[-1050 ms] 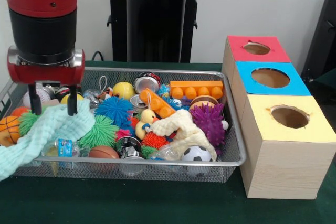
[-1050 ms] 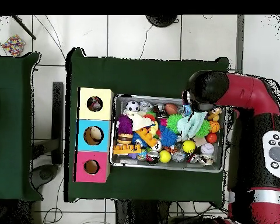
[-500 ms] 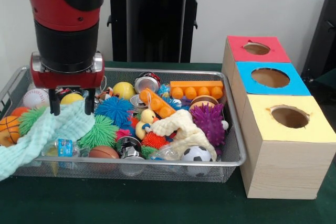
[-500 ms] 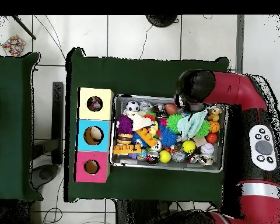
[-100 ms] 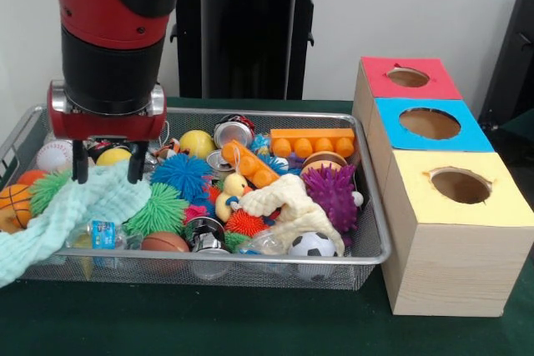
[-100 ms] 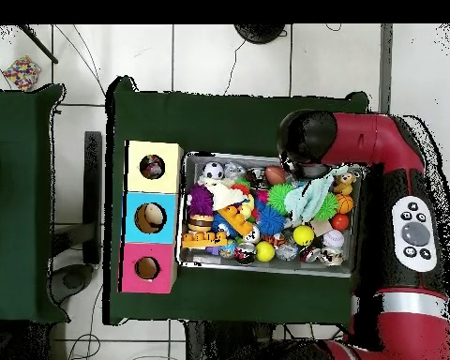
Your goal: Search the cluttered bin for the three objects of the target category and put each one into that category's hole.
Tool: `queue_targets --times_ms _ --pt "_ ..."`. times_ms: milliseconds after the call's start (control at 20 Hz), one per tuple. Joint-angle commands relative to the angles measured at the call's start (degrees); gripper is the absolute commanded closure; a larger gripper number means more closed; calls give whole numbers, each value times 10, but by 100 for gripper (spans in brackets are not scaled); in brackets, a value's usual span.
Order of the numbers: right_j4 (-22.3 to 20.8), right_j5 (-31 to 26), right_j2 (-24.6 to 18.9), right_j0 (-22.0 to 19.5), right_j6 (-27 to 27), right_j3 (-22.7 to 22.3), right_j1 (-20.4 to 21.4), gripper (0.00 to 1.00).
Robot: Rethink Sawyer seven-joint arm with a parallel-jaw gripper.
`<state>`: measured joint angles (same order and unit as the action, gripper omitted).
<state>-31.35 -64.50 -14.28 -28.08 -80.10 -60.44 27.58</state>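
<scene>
Pincer status: my two fingers hang apart over the mint cloth, tips at its upper folds, nothing held. I hover at the left end of the wire bin.

Task progress: no target category is identifiable. In the overhead view, the yellow box's hole and the blue box's hole each seem to hold something, though what is unclear; the red box's hole looks empty. I judge the sorting unfinished.

Surroundings, left to right:
- Left of me: a small basketball and a white baseball.
- Just right: a blue spiky ball and a green spiky ball.
- Further right: a cream cloth, a purple spiky ball and a soccer ball.
- Well right, outside the bin: the three boxes.

Obstruction: the mint cloth drapes over the bin's left rim and covers whatever lies below me.
</scene>
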Motion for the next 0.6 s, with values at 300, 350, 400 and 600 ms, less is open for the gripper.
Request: queue_targets --times_ms 300,350,400,600 --pt "-51 -13 3 0 82 -3 -13 0" --pt "-45 -10 1 -3 68 1 -19 0" --pt "-40 -8 0 -3 57 3 -25 0" --pt "-36 2 -1 -3 40 3 -40 0"
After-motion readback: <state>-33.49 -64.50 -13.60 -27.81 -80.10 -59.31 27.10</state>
